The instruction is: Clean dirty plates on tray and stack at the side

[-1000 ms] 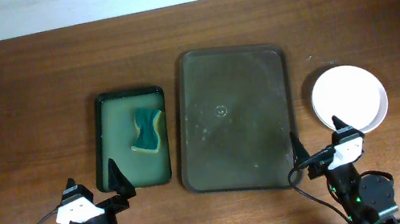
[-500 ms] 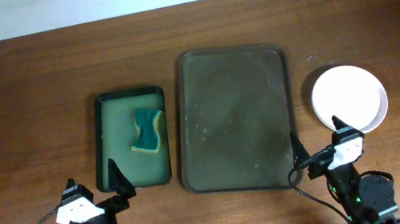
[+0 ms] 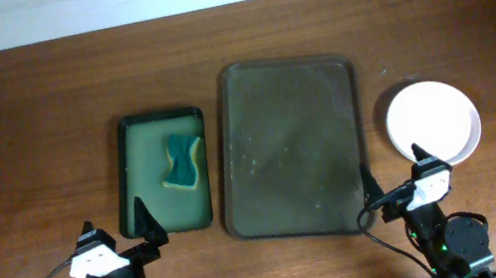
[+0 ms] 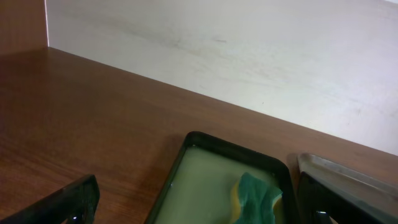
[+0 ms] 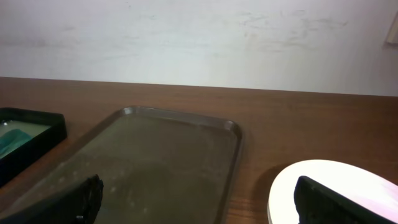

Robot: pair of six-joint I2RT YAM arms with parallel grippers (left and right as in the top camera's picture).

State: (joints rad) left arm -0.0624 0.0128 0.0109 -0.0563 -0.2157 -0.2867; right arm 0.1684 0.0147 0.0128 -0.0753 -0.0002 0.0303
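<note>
The dark olive-brown tray (image 3: 290,148) lies mid-table with nothing on it; it also shows in the right wrist view (image 5: 155,162). White plates (image 3: 432,122) sit stacked on the table right of the tray, with no smear showing on top; the stack's edge shows in the right wrist view (image 5: 329,186). My left gripper (image 3: 121,236) rests open and empty at the near edge, just below the green tray. My right gripper (image 3: 398,179) rests open and empty at the near edge, between the tray's corner and the plates.
A smaller green tray (image 3: 162,172) of yellowish liquid holds a teal and yellow sponge (image 3: 183,162) left of the big tray; both show in the left wrist view, the tray (image 4: 186,155) and the sponge (image 4: 255,199). A white wall runs along the table's far edge.
A faint mark seen at the tray's centre one second ago is gone. Neither arm has moved.
</note>
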